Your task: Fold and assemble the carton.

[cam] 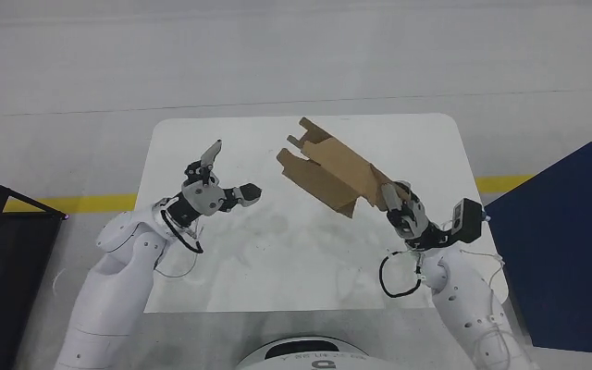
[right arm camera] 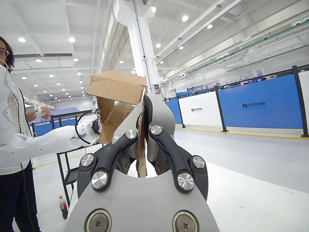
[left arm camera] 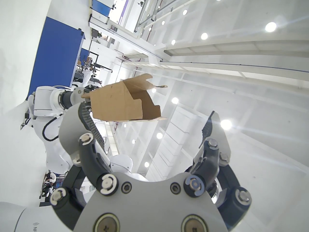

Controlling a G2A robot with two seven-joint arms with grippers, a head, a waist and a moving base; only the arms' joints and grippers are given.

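The right claw (right arm camera: 144, 102) is clamped tight on one flap of the brown corrugated cardboard carton (right arm camera: 115, 85). In the right wrist view the two fingers press on either side of the thin board, and the flap's ragged edge runs down between the finger links. In the top view this right claw (cam: 396, 196) grips the carton (cam: 333, 166) at the end nearest the robot's right side. The carton stretches away from it, tilted, over the far right part of the white table (cam: 277, 268), towards the table's middle. It is only partly opened: its walls form a shallow, skewed sleeve, and loose flaps stick out at the far end. In the left wrist view the carton (left arm camera: 113, 105) shows an open mouth with a notched inner flap.

The left claw (cam: 236, 171) is spread wide with nothing between its fingers. It sits over the left half of the table, clear of the carton, with bare table between them. In its own wrist view the left claw (left arm camera: 149, 124) points towards the carton's open end.

A yellow floor stripe (cam: 92, 202) runs past the table's left side.
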